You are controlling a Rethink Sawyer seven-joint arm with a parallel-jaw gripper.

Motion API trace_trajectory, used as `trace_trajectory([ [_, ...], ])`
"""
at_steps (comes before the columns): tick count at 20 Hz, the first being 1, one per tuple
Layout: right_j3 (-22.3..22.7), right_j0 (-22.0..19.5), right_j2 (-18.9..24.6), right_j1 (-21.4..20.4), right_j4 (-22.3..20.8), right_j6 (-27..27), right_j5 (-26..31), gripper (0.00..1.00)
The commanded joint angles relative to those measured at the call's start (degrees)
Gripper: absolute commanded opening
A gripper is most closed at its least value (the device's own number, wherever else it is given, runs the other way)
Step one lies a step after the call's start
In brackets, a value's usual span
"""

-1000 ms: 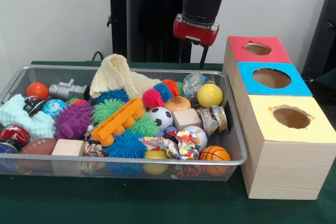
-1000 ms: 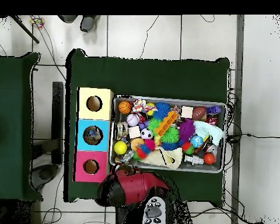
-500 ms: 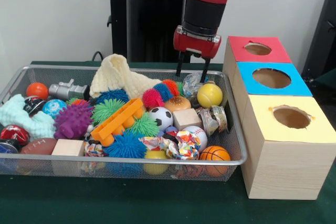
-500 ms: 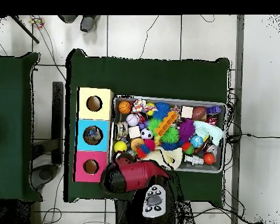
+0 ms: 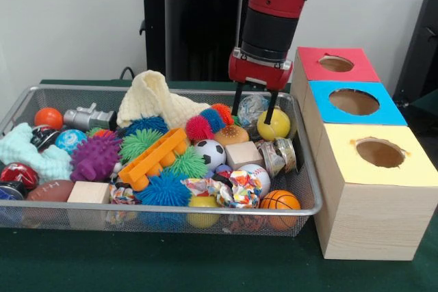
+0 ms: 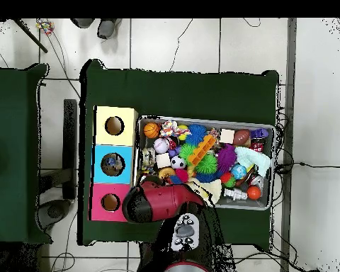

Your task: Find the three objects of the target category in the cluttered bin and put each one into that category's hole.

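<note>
Green cloth covers the counter, with a wire bin full of toys and a row of three boxes beside it: red box, blue box, yellow box, each with a hole on top. Arm comes in from 12 o'clock and the gripper hangs over the bin's 1 o'clock corner. The fingers are spread fairly wide and hold nothing. Looks like they straddle the crinkly silver ball, with the yellow ball right at the finger toward 3 o'clock; can't tell if it's touching. My guess is one of those two is the target. I'd centre on one, drop straight down, then close, so the neighbour doesn't get nudged.
</note>
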Motion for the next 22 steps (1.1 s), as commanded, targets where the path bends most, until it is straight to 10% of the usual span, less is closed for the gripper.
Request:
trace_trajectory([
  [1, -6.13, 0.89, 2.06, 3.13, 2.61, 4.83, 4.91, 1.0],
  [22, 0.21, 2.11, 0.07, 5.37, 0.69, 7.39, -4.82, 1.0],
])
